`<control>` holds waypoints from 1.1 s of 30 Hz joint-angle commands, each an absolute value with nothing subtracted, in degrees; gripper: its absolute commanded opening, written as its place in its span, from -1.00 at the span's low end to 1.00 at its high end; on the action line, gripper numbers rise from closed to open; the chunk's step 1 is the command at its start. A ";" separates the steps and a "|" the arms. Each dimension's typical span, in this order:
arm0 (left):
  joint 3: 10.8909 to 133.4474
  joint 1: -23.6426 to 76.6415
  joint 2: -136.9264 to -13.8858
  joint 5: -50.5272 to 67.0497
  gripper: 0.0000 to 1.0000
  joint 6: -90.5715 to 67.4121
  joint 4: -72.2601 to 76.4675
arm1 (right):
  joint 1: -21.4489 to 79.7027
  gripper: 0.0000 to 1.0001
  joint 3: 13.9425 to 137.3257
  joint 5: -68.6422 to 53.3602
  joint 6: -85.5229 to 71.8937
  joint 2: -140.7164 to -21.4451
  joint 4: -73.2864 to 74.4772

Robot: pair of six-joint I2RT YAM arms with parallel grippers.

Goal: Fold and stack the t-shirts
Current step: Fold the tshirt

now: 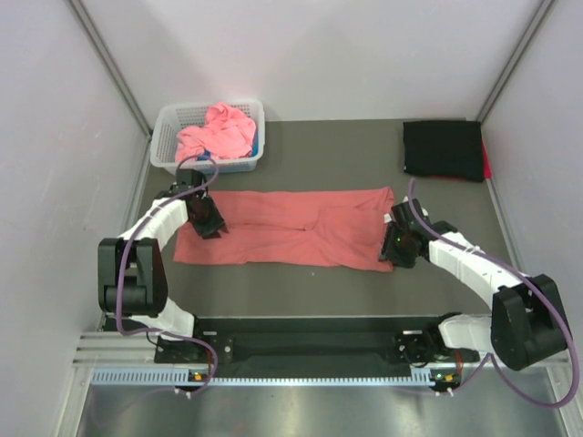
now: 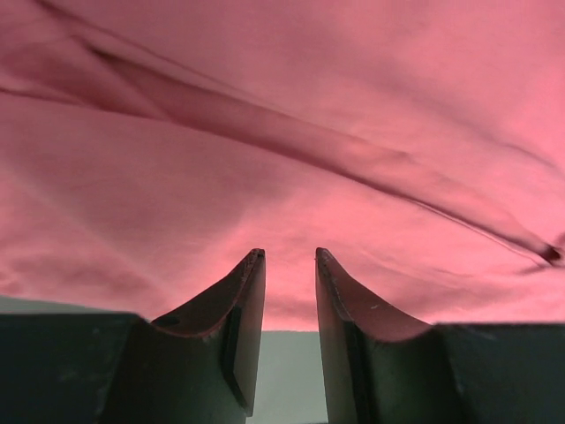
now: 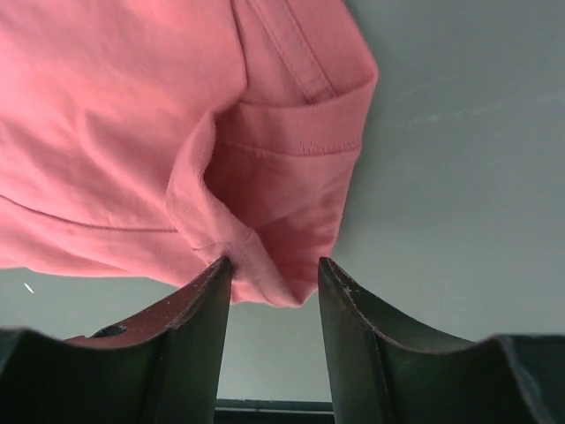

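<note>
A salmon-red t-shirt (image 1: 291,228) lies flat as a long strip across the middle of the table. My left gripper (image 1: 208,221) sits low at its left end. In the left wrist view the left gripper (image 2: 290,256) is open, its tips over the red cloth (image 2: 282,132), inside its edge, with cloth between the tips. My right gripper (image 1: 398,238) is at the shirt's right end. There the right gripper (image 3: 275,262) stands open, and a hemmed corner of the shirt (image 3: 265,265) lies between the tips, touching the left finger only. A pink t-shirt (image 1: 216,132) is bunched in the basket. A black t-shirt (image 1: 444,148) lies folded at the back right.
The white lattice basket (image 1: 166,137) stands at the back left corner. A red sliver (image 1: 486,166) shows under the black shirt's right edge. Grey walls close in the table on the left, back and right. Dark table surface (image 1: 301,291) runs between the shirt and the arm bases.
</note>
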State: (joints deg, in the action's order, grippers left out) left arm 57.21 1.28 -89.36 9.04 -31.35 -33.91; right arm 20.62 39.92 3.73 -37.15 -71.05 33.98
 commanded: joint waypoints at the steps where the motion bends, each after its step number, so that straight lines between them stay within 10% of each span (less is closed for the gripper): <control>1: 56.26 0.45 -86.31 0.54 -0.31 -31.38 -36.12 | 19.78 -0.12 38.41 0.27 -37.35 -71.80 29.71; 10: 50.37 -15.98 -85.08 -0.80 -0.55 -34.46 -37.36 | 15.65 -1.00 35.51 3.25 -35.51 -69.87 29.18; 15: 49.31 -17.75 -86.66 1.41 -0.99 -33.75 -35.07 | 14.86 -1.00 35.33 4.48 -34.98 -70.04 28.74; 33: 49.13 -20.57 -85.26 -14.59 -1.00 -40.96 -41.04 | 13.62 -0.92 32.96 6.85 -34.01 -69.00 29.62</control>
State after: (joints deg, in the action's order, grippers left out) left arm 49.39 -19.62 -87.94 -9.04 -39.97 -38.89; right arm 14.76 33.58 3.79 -34.65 -70.30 28.84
